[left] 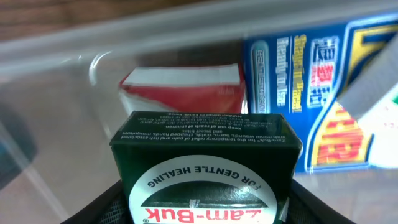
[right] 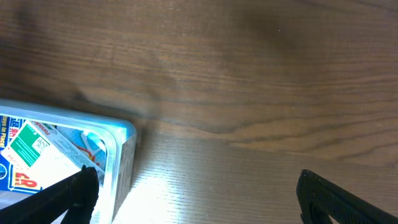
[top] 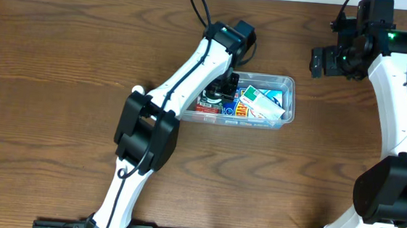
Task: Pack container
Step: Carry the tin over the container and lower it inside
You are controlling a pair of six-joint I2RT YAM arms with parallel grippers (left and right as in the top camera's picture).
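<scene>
The clear plastic container sits mid-table with several small packages inside. My left gripper reaches into its left end and is shut on a dark green Zam-Buk box, held over the container floor. Beyond it lie a red-and-white box and a blue box. My right gripper is open and empty, hovering to the right of the container. In the right wrist view the container's corner shows at lower left, with a white-and-green package inside.
Brown wooden table all round. The left arm's white links run from the front edge up to the container. The right arm stands along the right side.
</scene>
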